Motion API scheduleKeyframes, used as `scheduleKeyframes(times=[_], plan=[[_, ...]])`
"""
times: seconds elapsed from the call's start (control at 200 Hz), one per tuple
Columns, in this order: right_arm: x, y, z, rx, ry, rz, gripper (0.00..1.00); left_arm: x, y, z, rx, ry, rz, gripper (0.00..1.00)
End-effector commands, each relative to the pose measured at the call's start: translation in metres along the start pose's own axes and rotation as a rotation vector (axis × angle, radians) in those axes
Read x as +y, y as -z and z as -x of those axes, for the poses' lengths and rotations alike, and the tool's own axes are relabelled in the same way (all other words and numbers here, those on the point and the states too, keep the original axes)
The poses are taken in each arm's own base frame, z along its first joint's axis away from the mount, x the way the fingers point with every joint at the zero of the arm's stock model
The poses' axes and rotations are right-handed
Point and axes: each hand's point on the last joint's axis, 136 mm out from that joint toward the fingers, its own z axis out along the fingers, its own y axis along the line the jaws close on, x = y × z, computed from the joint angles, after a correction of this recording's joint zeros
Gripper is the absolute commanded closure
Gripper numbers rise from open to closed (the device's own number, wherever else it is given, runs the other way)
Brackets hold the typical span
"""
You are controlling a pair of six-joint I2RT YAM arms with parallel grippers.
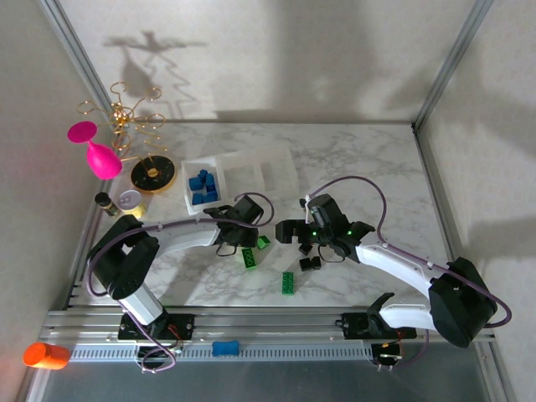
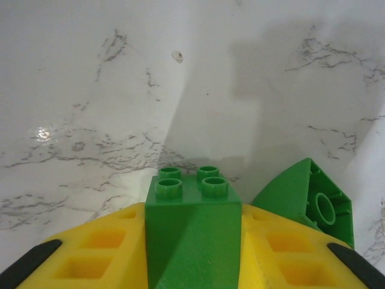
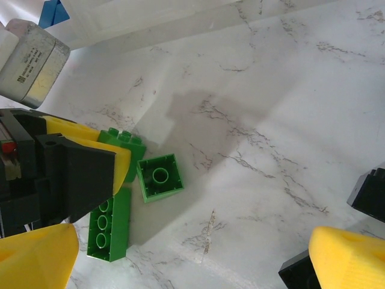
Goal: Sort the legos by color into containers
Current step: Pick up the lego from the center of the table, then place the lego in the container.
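Note:
My left gripper is shut on a green 2x2 lego, studs pointing away, low over the marble. It sits mid-table in the top view. An overturned green lego lies just beside it, and a long green lego lies close by. My right gripper hangs open with nothing between its yellow fingers, facing the left gripper. Three black legos lie under the right arm, and another green lego lies nearer the front. The clear tray at the back holds several blue legos in its left compartment.
At the back left stand a pink goblet, a gold wire rack, a round black-and-gold dish and a small jar. On the front rail sit a blue clip and an orange object.

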Motion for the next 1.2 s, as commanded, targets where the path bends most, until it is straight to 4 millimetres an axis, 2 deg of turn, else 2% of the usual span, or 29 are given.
scheduleKeyframes(times=[0.0, 0.345, 0.561, 0.701, 0.961, 1.196], plan=[[0.011, 0.008, 0.015, -0.051, -0.005, 0.04, 0.01, 0.008, 0.015, 0.017, -0.065, 0.005, 0.028, 0.67], [0.03, 0.02, 0.042, -0.116, -0.001, 0.077, 0.01, 0.016, 0.046, 0.071, -0.171, 0.047, 0.023, 0.68], [0.04, 0.024, 0.066, -0.169, -0.015, 0.098, 0.01, 0.025, 0.073, 0.129, -0.282, 0.095, 0.019, 0.7], [0.048, 0.025, 0.081, -0.205, -0.004, 0.112, 0.01, 0.032, 0.077, 0.165, -0.337, 0.137, 0.023, 0.7], [0.055, 0.014, 0.101, -0.235, -0.013, 0.117, 0.01, 0.05, 0.054, 0.212, -0.374, 0.218, 0.045, 0.7], [0.053, -0.002, 0.108, -0.24, -0.026, 0.114, 0.01, 0.067, 0.01, 0.228, -0.33, 0.259, 0.093, 0.71]])
